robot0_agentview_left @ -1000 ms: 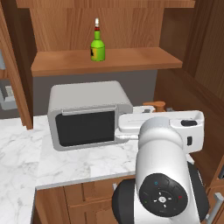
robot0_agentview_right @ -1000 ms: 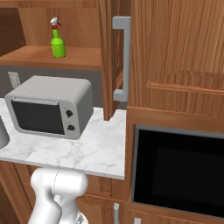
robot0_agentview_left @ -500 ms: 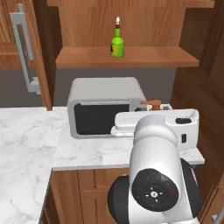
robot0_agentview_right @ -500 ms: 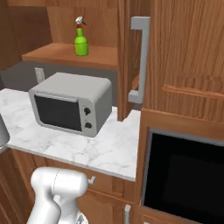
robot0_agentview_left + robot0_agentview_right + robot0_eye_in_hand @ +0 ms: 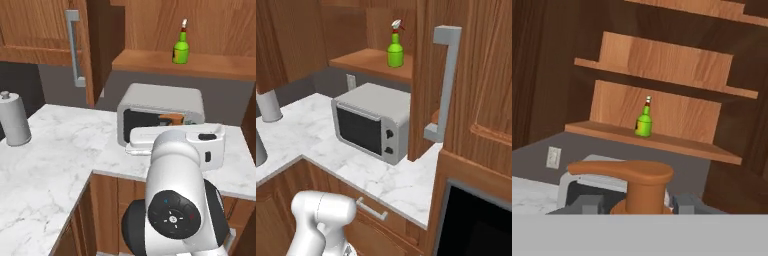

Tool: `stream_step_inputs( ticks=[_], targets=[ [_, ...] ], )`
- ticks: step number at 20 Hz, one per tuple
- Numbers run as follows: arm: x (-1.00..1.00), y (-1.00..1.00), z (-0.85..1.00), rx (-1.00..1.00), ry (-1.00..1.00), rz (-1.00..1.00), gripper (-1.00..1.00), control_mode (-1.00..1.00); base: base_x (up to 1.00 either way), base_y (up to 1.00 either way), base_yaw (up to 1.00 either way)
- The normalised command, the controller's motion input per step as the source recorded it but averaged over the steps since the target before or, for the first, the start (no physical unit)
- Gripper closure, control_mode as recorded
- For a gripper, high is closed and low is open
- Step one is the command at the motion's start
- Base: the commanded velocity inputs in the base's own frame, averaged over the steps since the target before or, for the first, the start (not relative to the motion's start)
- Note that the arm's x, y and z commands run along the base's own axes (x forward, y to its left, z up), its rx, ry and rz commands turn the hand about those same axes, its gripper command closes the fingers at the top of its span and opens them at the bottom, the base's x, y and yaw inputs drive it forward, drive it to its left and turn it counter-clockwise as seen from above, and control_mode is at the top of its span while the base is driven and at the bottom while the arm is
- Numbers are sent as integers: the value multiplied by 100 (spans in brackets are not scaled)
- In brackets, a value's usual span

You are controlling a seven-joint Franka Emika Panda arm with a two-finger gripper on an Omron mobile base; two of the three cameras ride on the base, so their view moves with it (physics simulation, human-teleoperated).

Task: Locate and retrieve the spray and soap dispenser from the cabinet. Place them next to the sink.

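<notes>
I'm gripping the soap dispenser (image 5: 641,186) between my gripper's (image 5: 636,204) fingers, its orange pump rising between them. The spray (image 5: 395,49) stands on the cabinet (image 5: 368,62) shelf above the microwave (image 5: 373,121). Best carry the bottle level toward the sink, clear of the microwave.

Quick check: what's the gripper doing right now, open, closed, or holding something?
Gripper: shut on the soap dispenser, whose orange pump top rises between the fingertips in the hand view.
</notes>
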Motion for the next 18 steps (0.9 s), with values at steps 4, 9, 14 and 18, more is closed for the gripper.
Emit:
stream_step_inputs(
  ticks=[4, 9, 14, 18],
  targets=[
    [0, 0, 0, 0, 0, 0, 100, 100, 0, 14, 50],
    [0, 0, 0, 0, 0, 0, 100, 100, 0, 11, 50],
    [0, 0, 0, 0, 0, 0, 100, 100, 0, 13, 50],
    [0, 0, 0, 0, 0, 0, 100, 100, 0, 22, 50]
  ],
)
